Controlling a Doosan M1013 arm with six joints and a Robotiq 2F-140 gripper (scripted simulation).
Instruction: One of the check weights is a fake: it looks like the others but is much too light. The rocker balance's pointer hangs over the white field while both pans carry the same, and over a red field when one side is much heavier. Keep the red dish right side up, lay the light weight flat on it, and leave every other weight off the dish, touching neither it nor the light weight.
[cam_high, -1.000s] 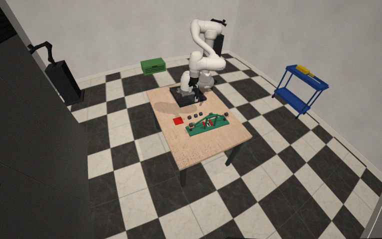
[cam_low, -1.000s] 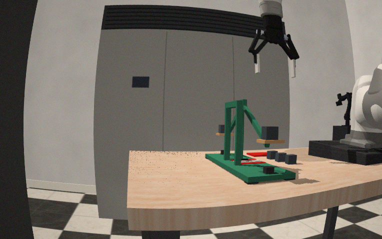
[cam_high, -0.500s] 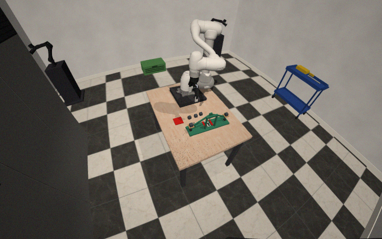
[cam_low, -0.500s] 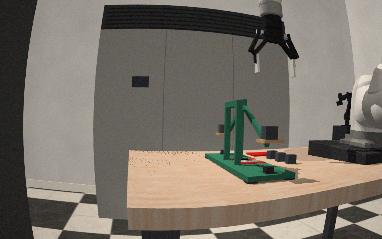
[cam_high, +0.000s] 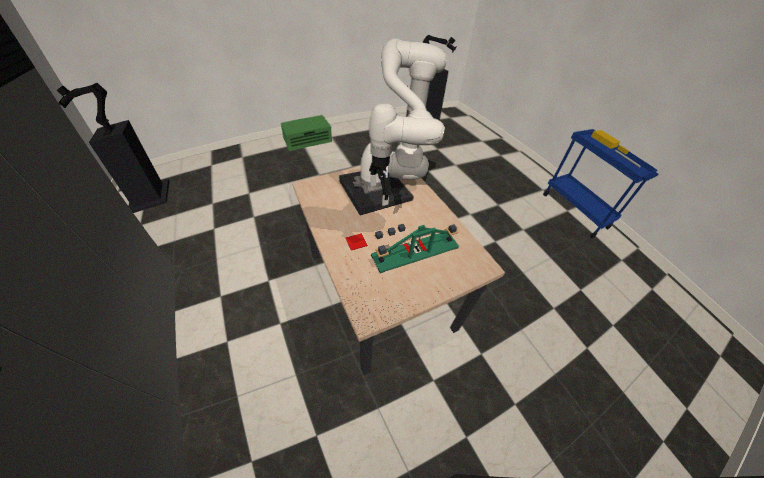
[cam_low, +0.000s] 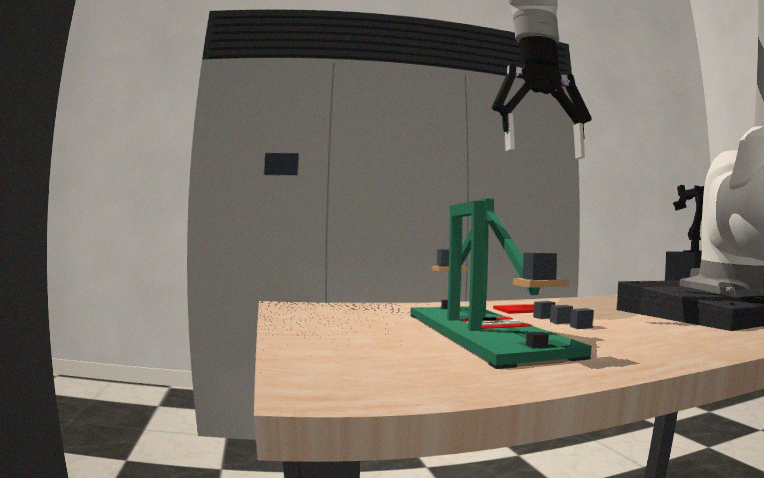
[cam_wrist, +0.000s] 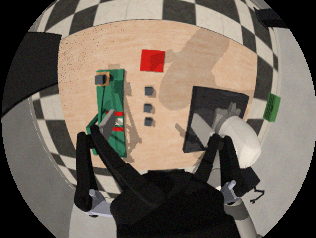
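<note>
On the table, the rocker balance bears a dark cube on each pan; beside it lie three dark cubes and the red dish.
</note>
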